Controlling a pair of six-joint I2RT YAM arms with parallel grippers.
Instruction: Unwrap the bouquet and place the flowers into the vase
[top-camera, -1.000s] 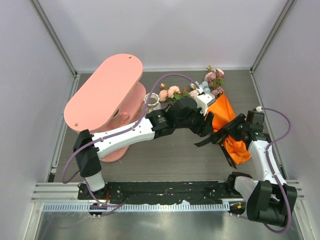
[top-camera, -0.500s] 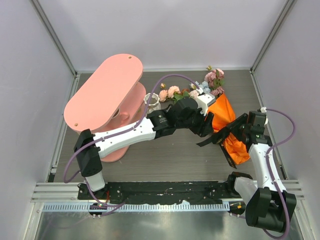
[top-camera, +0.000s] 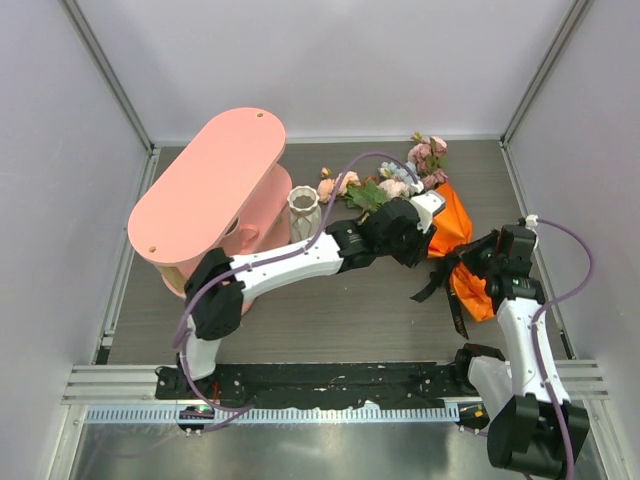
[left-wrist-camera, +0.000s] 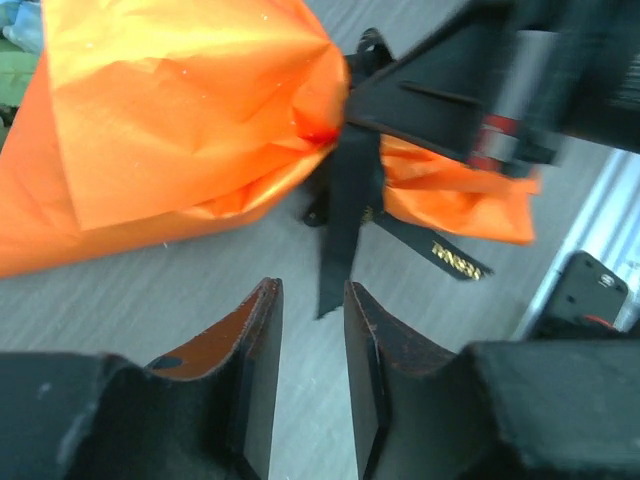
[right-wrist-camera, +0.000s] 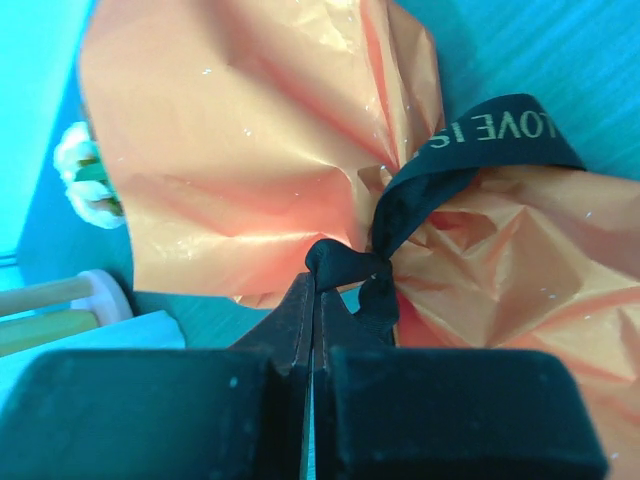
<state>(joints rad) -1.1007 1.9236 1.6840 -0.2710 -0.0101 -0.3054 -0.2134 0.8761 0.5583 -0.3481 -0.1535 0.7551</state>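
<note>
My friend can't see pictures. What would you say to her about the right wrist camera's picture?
The right gripper, black fingers pressed shut, has its tips at the knot of a black ribbon with gold letters, tied around crinkly orange paper. The paper fills most of the picture, and a pale flower peeks out at the left.

Orange paper cone (right-wrist-camera: 230, 150), black gold-lettered ribbon (right-wrist-camera: 490, 135), white ribbed vase (top-camera: 303, 210), pink shelf (top-camera: 210, 185)

A pink shelf (top-camera: 205, 190) stands on a grey wood-grain table (top-camera: 330, 310). Plain white walls (top-camera: 340, 60) rise behind and beside the shelf.
</note>
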